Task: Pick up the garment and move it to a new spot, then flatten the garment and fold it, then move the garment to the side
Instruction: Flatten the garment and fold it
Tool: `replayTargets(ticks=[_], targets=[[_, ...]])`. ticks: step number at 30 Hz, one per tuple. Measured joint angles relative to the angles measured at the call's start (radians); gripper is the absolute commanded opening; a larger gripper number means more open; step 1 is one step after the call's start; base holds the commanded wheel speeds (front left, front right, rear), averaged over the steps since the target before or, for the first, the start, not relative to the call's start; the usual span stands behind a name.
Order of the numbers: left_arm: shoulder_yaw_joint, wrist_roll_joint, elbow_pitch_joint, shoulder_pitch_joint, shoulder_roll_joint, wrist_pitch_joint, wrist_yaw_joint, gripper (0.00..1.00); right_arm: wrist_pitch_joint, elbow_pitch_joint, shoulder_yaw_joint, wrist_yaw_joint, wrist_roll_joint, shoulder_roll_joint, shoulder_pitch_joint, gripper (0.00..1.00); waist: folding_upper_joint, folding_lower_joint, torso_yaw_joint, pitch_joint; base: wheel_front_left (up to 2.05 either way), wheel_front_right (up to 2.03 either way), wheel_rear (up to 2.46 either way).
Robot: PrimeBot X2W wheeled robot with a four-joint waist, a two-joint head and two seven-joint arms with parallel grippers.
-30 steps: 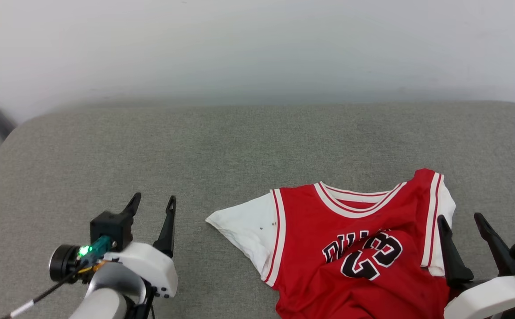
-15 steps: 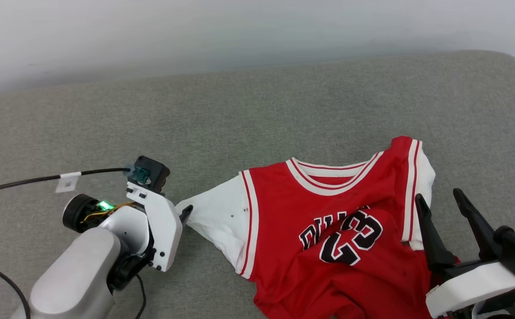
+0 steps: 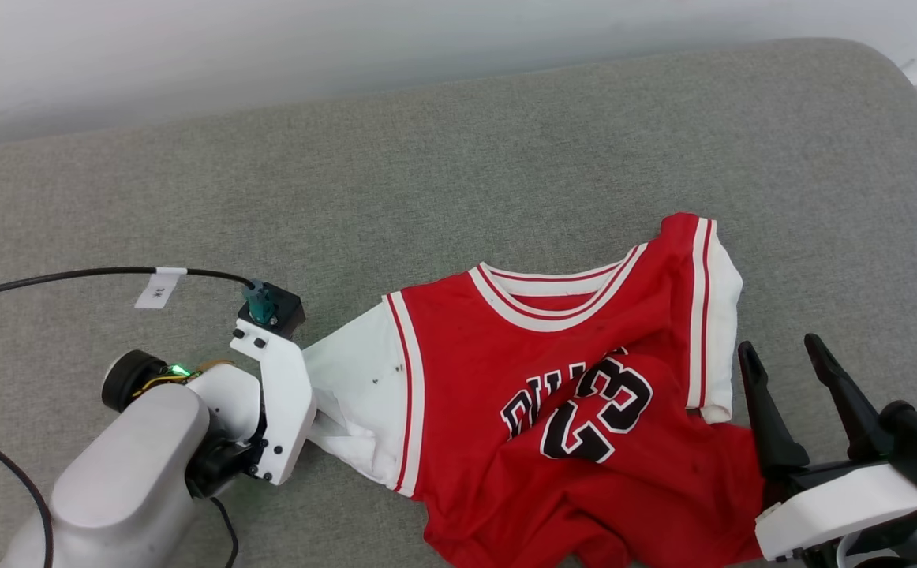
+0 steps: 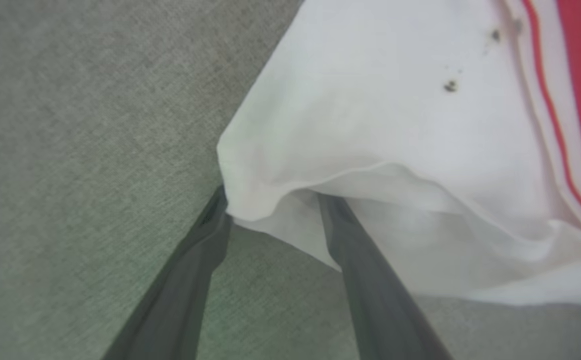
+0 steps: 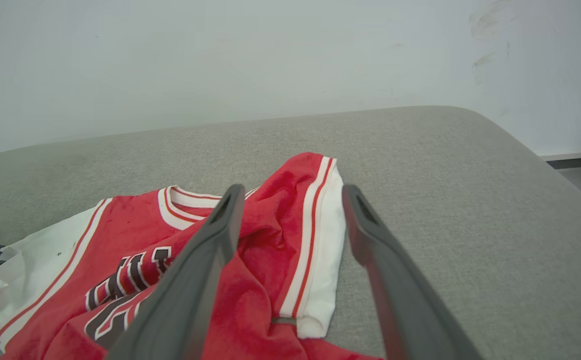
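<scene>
Garment (image 3: 553, 379) lies front up and rumpled by the near edge of the grey cushion (image 3: 506, 158), right of middle, in the head view; the right pincer (image 3: 780, 345) stands spread just beside its right sleeve. Left wrist view: the left pincer (image 4: 273, 200) is spread, its fingers (image 4: 365, 280) straddling the white sleeve's hem, one tip tucked under cloth. Right wrist view: spread fingers frame the striped right sleeve.

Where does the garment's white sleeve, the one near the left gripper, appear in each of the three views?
Head view: the white sleeve lies left of centre.
Left wrist view: the sleeve covers the upper centre and right.
Right wrist view: the sleeve is at the lower left.
Shared landmark: the striped trim bordering it.
</scene>
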Motion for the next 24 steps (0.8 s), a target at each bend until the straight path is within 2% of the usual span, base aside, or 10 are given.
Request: replayTargets(ticks=[6,10,19,24], targets=[[-0.027,-0.018,0.009,0.0,-0.033,-0.005,-0.01,0.0,-0.004,0.01,-0.031,0.0,0.006,0.002,0.0,1.0,0.0,0.0,0.013,-0.012,0.0,0.0,0.0],[-0.03,0.004,0.015,0.02,-0.044,-0.089,-0.002,0.0,0.011,0.016,-0.061,0.0,0.011,0.002,0.0,1.0,0.0,0.0,0.036,-0.032,0.0,0.0,0.0],[0.035,0.046,-0.03,0.072,-0.041,-0.329,0.094,0.0,0.117,0.067,-0.19,0.0,0.104,-0.054,-0.022,1.0,0.0,0.0001,0.116,-0.092,0.0,0.0,0.0],[0.08,0.048,-0.098,0.099,-0.017,-0.402,0.143,0.0,0.263,0.152,-0.253,0.0,0.179,-0.111,-0.066,1.0,0.0,0.0,0.168,-0.119,0.0,0.0,0.0]])
